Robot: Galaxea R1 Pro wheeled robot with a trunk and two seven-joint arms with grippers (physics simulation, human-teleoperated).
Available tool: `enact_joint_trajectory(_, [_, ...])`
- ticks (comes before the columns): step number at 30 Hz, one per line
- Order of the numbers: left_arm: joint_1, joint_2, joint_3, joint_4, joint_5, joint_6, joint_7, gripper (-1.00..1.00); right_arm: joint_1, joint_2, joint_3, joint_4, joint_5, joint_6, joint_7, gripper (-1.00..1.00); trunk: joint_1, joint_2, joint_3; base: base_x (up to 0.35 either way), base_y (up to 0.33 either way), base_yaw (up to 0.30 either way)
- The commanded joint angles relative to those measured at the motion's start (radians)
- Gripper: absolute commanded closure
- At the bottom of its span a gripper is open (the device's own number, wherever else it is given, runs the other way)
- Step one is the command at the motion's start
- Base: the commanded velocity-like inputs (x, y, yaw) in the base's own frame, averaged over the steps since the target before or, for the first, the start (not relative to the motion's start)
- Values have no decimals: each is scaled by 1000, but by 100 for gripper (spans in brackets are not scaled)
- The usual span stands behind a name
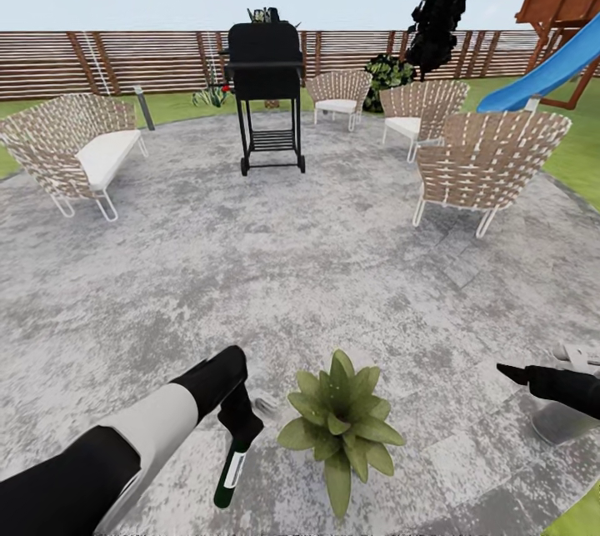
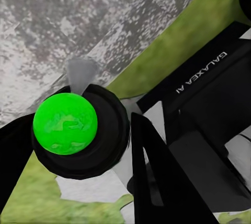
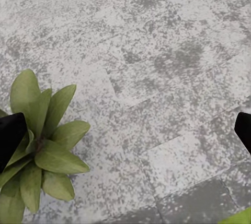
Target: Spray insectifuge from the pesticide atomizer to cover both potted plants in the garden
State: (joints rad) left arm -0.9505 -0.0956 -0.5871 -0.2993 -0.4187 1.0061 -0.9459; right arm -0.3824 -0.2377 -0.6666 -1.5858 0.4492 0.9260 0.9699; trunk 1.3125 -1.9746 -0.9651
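On the round grey patio just in front of me stands one potted plant [image 1: 340, 423], a rosette of pointed green leaves that hide its pot. My left gripper [image 1: 239, 418] is shut on the pesticide atomizer [image 1: 230, 471], a dark green bottle with a white label hanging down just left of the plant. The left wrist view looks at the atomizer's bright green end [image 2: 65, 122] between my black fingers [image 2: 157, 182]. My right gripper [image 1: 527, 375] is open to the plant's right. In its wrist view the plant [image 3: 39, 153] lies beside one fingertip [image 3: 10, 136]. A second leafy plant [image 1: 208, 94] stands far off by the fence.
A black grill [image 1: 267, 86] stands at the patio's far side. A wicker sofa [image 1: 75, 148] is at the left and several wicker chairs [image 1: 487, 165] at the right. A wooden slat fence [image 1: 125, 61], a blue slide [image 1: 550, 73] and lawn [image 1: 583, 157] ring the paving.
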Motion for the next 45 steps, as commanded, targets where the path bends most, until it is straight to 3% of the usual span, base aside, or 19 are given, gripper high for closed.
enact_joint_trajectory(1, [-1, 1, 1, -1, -9, 4, -10, 100, -1, 0, -1, -1, 9, 4, 10, -100, 0, 0, -2, 63, 32, 0])
enact_joint_trajectory(15, [-4, 0, -1, -3, -9, 4, -10, 100, -1, 0, -1, -2, 9, 4, 10, -100, 0, 0, -14, 97, 75, -6])
enact_joint_trajectory(24, [-2, 3, -2, -3, -9, 3, -9, 100, -1, 0, -1, -2, 9, 4, 10, -100, 0, 0, -19, 2, 1, -198])
enact_joint_trajectory(32, [3, 6, -2, -3, -9, 3, 34, 100, -1, 0, -1, -2, 9, 4, 10, -100, 0, 0, -25, 0, 0, -215])
enact_joint_trajectory(45, [23, 14, -4, 2, -9, 3, 36, 100, -1, 0, -1, -2, 9, 4, 10, -100, 0, 0, -27, 0, 0, -25])
